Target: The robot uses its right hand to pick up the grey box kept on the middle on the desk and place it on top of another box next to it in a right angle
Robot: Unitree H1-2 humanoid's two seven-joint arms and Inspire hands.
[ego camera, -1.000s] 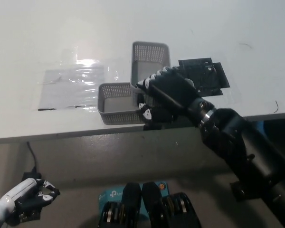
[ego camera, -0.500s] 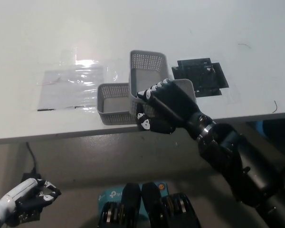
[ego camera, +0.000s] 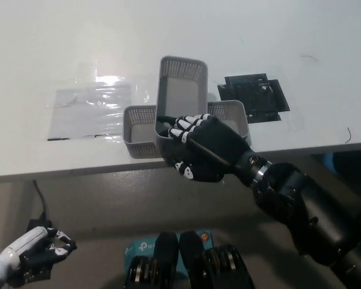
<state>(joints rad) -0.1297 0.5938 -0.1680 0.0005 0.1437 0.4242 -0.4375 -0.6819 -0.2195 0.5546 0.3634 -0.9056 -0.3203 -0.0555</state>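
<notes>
Near the middle of the frame, the right hand is closed on the near end of a grey box, with its fingers curled over the box's near rim and its lower part pressed against the box's outer wall below. That box runs lengthwise up the picture, from the hand toward the upper centre, and its open top faces the camera. It sits across and over a second box, which lies sideways along the near edge of the white surface; the second box shows on both sides of the held one, to the left and to the right, so the two cross at roughly a right angle. Whether the held box rests on the lower one or hangs just above it cannot be told. Just right of the boxes lies a flat black item, and to their left a sheet of clear plastic is on the surface. At the lower left corner of the frame, well below the surface's edge, the left hand rests with fingers loosely curled, holding nothing.
</notes>
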